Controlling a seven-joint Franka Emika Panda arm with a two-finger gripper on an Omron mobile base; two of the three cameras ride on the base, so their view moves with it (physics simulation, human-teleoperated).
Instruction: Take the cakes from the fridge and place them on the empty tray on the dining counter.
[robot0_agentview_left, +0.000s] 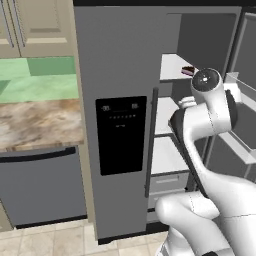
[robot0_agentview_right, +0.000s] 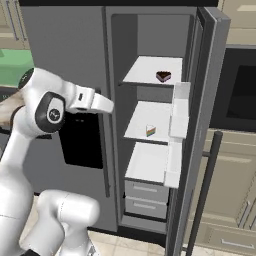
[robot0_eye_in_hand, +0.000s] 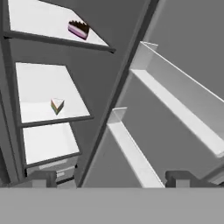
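Observation:
The fridge (robot0_agentview_left: 120, 60) stands with its right door (robot0_agentview_right: 207, 100) swung open and its white shelves showing. On the top shelf lies a dark-layered cake (robot0_agentview_right: 163, 76), which also appears in the left base view (robot0_agentview_left: 188, 70) and in the hand view (robot0_eye_in_hand: 78, 29). A cream cake with coloured layers (robot0_agentview_right: 150, 131) sits on the middle shelf (robot0_eye_in_hand: 57, 105). My gripper (robot0_eye_in_hand: 111, 179) is open and empty, out in front of the fridge opening and well short of both cakes. The empty tray and the dining counter are out of view.
White door bins (robot0_agentview_right: 176, 120) jut from the open door on the right of the opening. Two grey drawers (robot0_agentview_right: 145, 192) sit under the lowest shelf. A marble counter (robot0_agentview_left: 35, 122) over a dark dishwasher (robot0_agentview_left: 42, 185) is left of the fridge, and an oven (robot0_agentview_right: 240, 95) is to its right.

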